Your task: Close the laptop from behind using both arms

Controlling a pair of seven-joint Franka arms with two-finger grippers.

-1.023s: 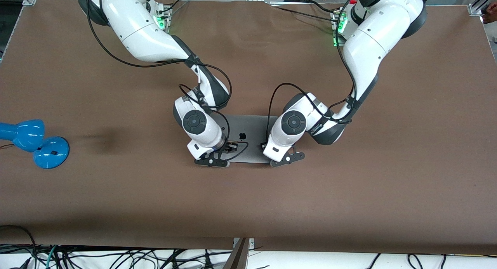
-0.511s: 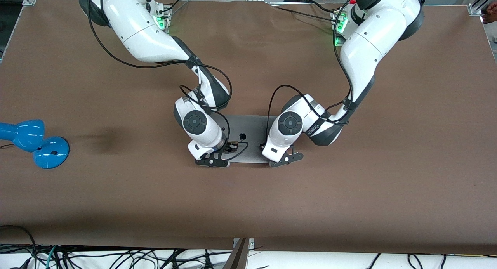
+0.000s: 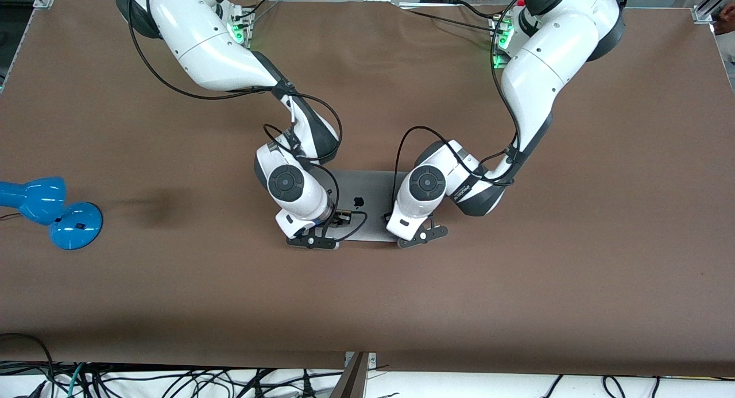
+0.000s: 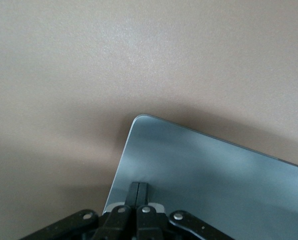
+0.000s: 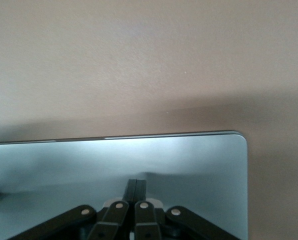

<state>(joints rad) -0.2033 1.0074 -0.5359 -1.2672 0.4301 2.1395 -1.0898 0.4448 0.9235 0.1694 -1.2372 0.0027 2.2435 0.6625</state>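
Both shut hands point(image 3: 313, 241) point(image 3: 422, 237) on laptop point(image 3: 367, 192) lid

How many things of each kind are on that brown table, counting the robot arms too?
Robot arms: 2, the left arm and the right arm
Laptop: 1, grey, lid down
Blue lamp: 1, near the right arm's end of the table
Total: 4

Blue lamp point(image 3: 49, 211) cut off at edge
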